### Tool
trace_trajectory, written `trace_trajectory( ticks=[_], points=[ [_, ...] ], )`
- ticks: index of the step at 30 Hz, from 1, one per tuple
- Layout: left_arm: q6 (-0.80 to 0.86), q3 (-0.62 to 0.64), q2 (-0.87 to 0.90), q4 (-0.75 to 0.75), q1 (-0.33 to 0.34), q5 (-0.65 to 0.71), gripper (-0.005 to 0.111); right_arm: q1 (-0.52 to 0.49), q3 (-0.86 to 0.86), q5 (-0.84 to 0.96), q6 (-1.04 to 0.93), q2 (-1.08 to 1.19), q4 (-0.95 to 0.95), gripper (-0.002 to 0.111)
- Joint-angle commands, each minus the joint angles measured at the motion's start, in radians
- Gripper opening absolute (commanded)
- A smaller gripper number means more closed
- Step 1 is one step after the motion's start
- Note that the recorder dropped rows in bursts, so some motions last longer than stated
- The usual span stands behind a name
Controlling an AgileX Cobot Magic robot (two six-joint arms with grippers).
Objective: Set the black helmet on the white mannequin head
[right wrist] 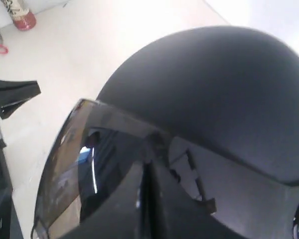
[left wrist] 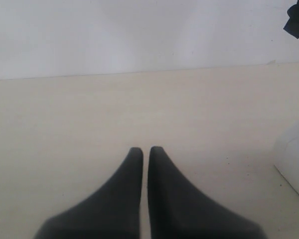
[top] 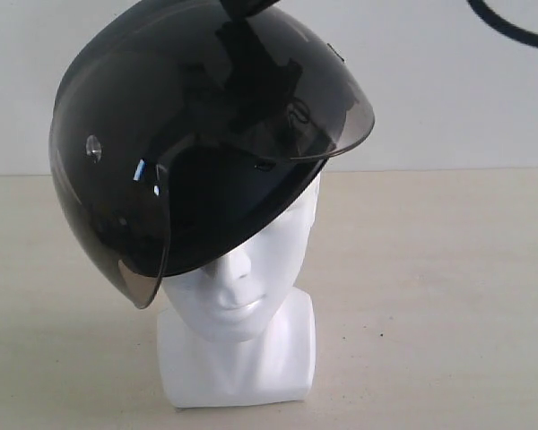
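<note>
Student: Which step did the panel show?

Tutor: Seating. The black helmet (top: 161, 116) sat on the white mannequin head (top: 242, 305), tilted to one side and covering brow and eyes. Nose, lips and neck base showed below it. The right fingers (right wrist: 119, 214) were pressed together at the visor (top: 336, 116); whether they pinched its rim could not be told.

Student: And the next move?

Tutor: Probably levelling the shell and pressing it squarely down, then drawing away without dragging it askew. The glossy head might rock on the table (top: 448, 296).

Student: Anything in the way?

Tutor: Little. The left fingers (left wrist: 124, 194) hung closed and empty over the table, near the neck base. A bottle (right wrist: 20, 15) stood well apart, and a dark cable (top: 520, 27) looped behind.
</note>
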Motion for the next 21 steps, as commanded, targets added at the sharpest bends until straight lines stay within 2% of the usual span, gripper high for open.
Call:
trace_trajectory(
  ticks=[1,6,21],
  points=[
    [-0.001,-0.004,0.003,-0.01,-0.009,-0.005,0.004,0.001,-0.005,-0.134,0.015,-0.001,-0.004,0.003],
    [-0.001,-0.004,0.003,-0.01,-0.009,-0.005,0.004,0.001,-0.005,-0.203,0.02,0.023,-0.073,0.003],
    [-0.001,-0.004,0.003,-0.01,-0.009,-0.005,0.004,0.001,-0.005,0.057,0.038,0.095,-0.198,0.003]
  ],
)
